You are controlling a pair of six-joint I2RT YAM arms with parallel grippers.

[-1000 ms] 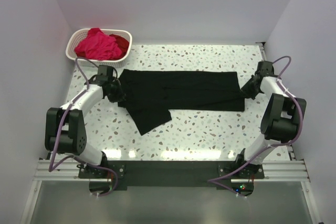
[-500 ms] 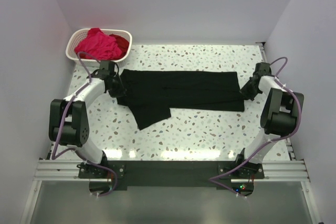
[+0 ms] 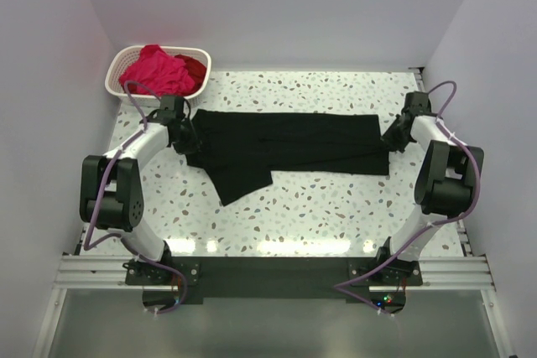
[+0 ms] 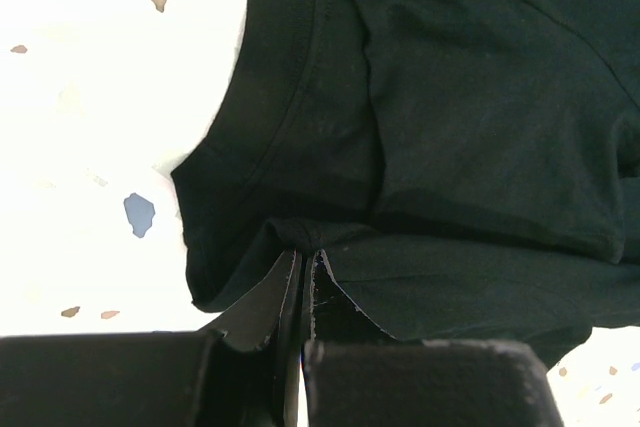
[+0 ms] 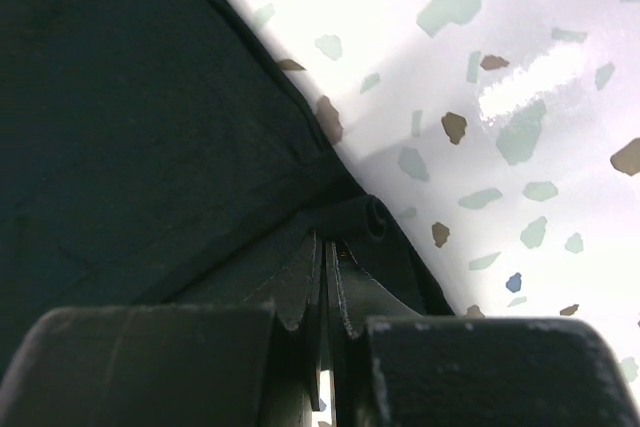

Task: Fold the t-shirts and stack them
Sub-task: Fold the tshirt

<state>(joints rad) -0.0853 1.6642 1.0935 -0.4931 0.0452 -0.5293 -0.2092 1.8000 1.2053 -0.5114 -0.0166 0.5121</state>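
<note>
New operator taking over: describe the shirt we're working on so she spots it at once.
On the speckled table, look across its middle. The black shirt lies there, its ends pinched in the left fingers and right fingers. Unlike the pink shirt and red shirt heaped in the far-left basket, it is laid out in a long, partly folded strip.

Wide overhead view; wrist cameras hug black t-shirt (image 3: 294,144).

On table (image 3: 336,207) centre, partly folded t-shirt (image 3: 289,144) — basket (image 3: 115,75) holding bunched t-shirts (image 3: 159,71) behind, far left.
</note>
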